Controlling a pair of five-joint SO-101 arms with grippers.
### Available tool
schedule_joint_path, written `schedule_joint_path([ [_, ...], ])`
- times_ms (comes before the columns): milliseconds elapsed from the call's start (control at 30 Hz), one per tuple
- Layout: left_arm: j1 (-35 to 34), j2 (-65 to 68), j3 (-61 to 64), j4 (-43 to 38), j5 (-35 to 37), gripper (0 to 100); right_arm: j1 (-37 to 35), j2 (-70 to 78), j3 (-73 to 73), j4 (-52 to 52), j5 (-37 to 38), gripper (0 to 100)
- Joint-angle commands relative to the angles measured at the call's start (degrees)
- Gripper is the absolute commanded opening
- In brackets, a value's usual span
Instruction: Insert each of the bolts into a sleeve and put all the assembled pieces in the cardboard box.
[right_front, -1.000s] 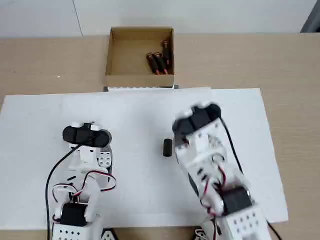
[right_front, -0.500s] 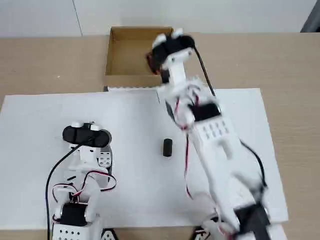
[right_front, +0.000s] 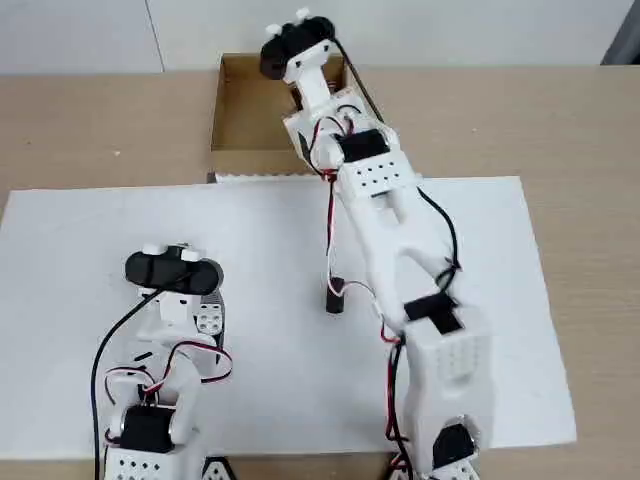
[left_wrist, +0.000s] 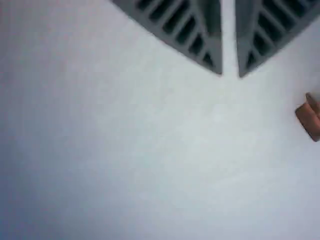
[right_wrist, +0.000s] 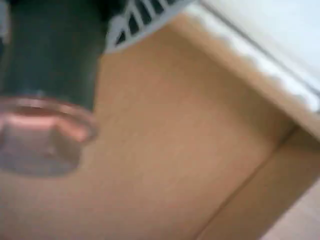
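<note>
— Where is the right arm found?
— The right arm (right_front: 400, 220) is stretched across the white sheet (right_front: 80, 240). Its wrist is positioned over the cardboard box (right_front: 240, 110), toward the far wall. The box is set on the tabletop (right_front: 560, 120), just beyond the sheet's far edge.

— What is held by the right jaws?
— An assembled piece (right_wrist: 47, 100) is gripped by them. It is a dark sleeve with a copper bolt head at its end, and it is seen hanging above the bare floor of the box.

— And the left jaws?
— They are closed to a thin slit, with nothing between them, and are held low over the sheet. The left arm (right_front: 170, 300) is folded up near the sheet's front edge.

— Which loose parts are noted?
— One black sleeve (right_front: 335, 297) is seen on the sheet between the two arms, close beside the right arm. A copper bolt (left_wrist: 311, 117) is seen on the sheet near the left jaws, partly cut off in the left wrist view.
</note>
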Motion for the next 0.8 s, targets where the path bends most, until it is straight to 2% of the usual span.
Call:
schedule_joint_path([
  [0, -0.35, -0.53, -0.31, 0.26, -0.18, 1, 0.22, 4.79, -11.25, -1.71, 3.78, 0.7],
  [200, -0.35, -0.53, -0.31, 0.26, -0.18, 1, 0.22, 16.22, -23.91, -1.27, 6.95, 1.8],
  [400, -0.35, -0.53, -0.31, 0.26, -0.18, 1, -1.01, 22.46, -31.12, 0.04, 7.65, 16.3],
  [767, -0.44, -0.53, -0.31, 0.26, -0.09, 1, -2.59, 23.16, -34.81, 4.00, 7.56, 10.8],
])
